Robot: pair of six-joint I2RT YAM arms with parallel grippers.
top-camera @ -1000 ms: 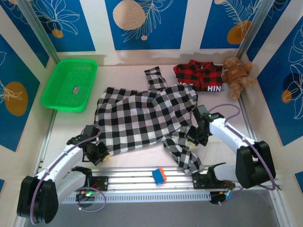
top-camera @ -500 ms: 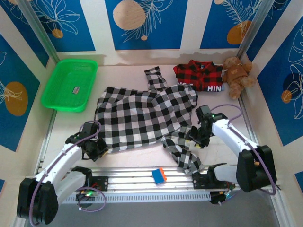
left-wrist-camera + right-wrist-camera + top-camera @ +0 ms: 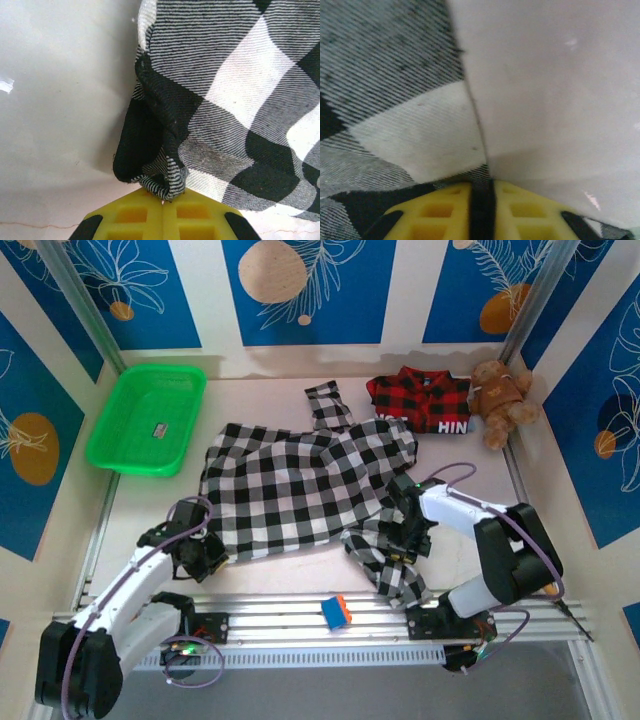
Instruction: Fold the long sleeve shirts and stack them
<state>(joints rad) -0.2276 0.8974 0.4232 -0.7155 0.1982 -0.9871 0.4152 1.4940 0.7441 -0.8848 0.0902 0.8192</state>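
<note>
Two grippers hold the checked shirt point(image 3: 300, 490), which lies spread on the table point(image 3: 255, 400) with its body reaching away from both sets of fingers toward the far side.

Left gripper point(image 3: 207, 558): in the left wrist view its yellow fingers point(image 3: 125, 220) are pressed together and pinch a bunched corner of the cloth at their tips. The shirt fans out ahead and to the right of these fingers. Bare table lies ahead and to their left.

Right gripper point(image 3: 403, 543): in the right wrist view its yellow fingers point(image 3: 440, 212) are drawn almost together, with a thin dark strip between them. The shirt's edge runs straight into that strip, so the fingers nip the hem. Cloth lies ahead and to the left of these fingers, bare table ahead and to the right. In the top view one sleeve lies crumpled just on the near side of them.

The plaid shirt point(image 3: 420, 405), red and black with a black band of white letters, lies folded well beyond the right fingers, near the checked shirt's far edge. A teddy bear point(image 3: 500, 395) sits just beside it. A green basket point(image 3: 148, 420) stands well beyond the left fingers.
</note>
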